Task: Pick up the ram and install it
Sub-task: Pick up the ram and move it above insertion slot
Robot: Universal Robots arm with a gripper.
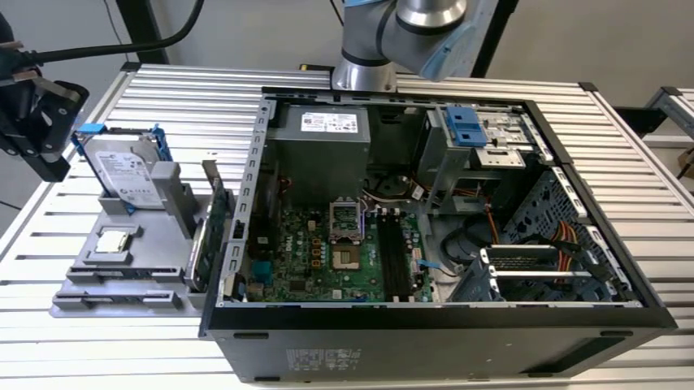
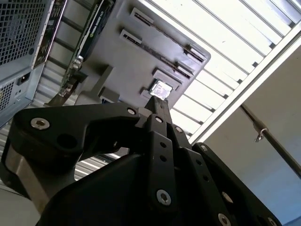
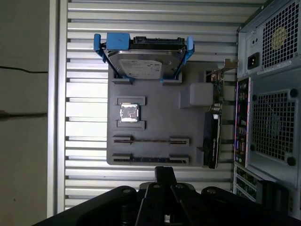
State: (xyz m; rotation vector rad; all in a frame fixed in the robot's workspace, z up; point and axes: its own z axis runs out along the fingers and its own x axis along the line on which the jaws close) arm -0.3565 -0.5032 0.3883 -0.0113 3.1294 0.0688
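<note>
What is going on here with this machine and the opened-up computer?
A robot arm is working beside an open computer case on a slatted metal table. Its claw is shut with nothing in it, hanging near the edge of a grey tray of parts. On that tray sit a hard drive in a blue frame, a processor chip and a graphics card standing on edge.

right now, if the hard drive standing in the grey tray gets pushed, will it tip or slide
The hard drive stands on edge in the grey tray, so a push near its top would probably tip it, not slide it. Its metal casing looks rigid and likely heavy for its size.
</note>
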